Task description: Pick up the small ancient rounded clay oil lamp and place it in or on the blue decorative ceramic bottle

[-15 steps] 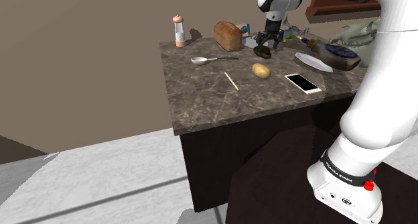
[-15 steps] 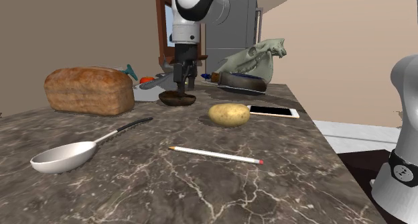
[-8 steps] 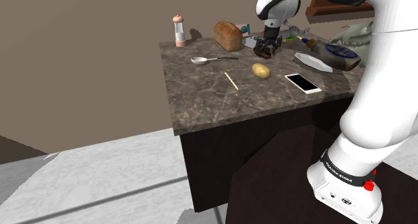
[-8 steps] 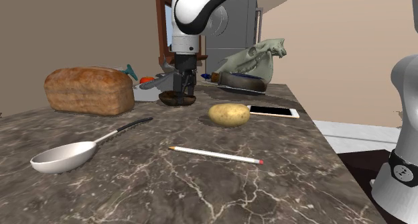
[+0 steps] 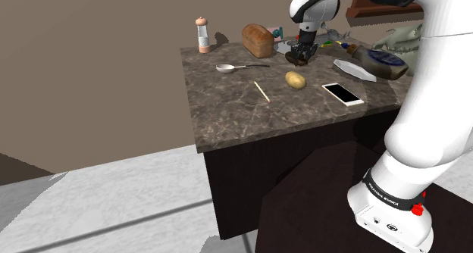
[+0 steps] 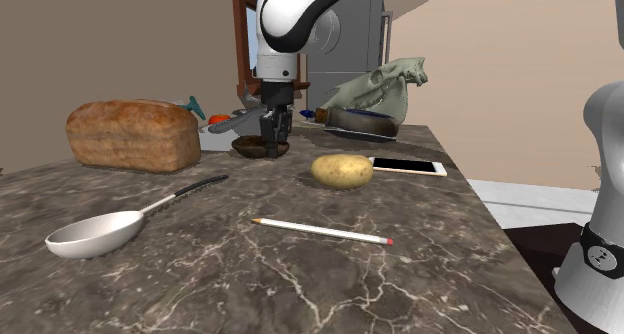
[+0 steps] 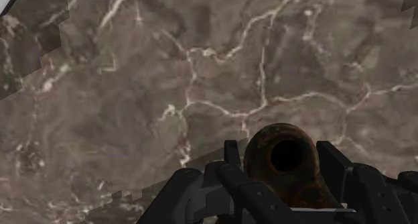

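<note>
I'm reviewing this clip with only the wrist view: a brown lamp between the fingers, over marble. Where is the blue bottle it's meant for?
Observer: The bottle lies on its side near the counter's end at the shoulder view's right, before an animal skull.
Operator: Anything between the hand and it?
Observer: A flat white elongated thing lies on the counter there; I cannot tell what it is.
Operator: Is the lamp off the counter?
Observer: In the second exterior view the hand clasps the lamp low, near a bread loaf; I cannot tell whether there is a gap beneath.
</note>
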Robot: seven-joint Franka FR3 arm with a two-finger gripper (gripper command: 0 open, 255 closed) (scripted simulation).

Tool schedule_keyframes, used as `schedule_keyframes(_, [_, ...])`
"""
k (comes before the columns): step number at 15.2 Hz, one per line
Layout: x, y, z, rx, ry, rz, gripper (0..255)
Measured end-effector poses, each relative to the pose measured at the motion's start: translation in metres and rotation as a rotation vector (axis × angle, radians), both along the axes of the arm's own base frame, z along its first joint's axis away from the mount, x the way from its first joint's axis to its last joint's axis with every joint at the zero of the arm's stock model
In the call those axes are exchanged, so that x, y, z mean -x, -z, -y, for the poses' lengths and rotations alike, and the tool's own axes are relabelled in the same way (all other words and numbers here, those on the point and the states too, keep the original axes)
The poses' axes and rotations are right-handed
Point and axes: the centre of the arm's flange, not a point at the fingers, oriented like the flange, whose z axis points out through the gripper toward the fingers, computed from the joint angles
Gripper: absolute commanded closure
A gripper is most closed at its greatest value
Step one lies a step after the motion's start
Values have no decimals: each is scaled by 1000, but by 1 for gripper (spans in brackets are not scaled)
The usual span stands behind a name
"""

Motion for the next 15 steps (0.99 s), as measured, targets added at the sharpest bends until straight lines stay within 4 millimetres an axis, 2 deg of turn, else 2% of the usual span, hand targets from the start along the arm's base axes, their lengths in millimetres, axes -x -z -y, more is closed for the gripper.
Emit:
schedule_keyframes(8, [0, 0, 0, 0, 0, 0, 255])
schedule_keyframes(15, [-1, -31, 1, 0, 0, -1, 255])
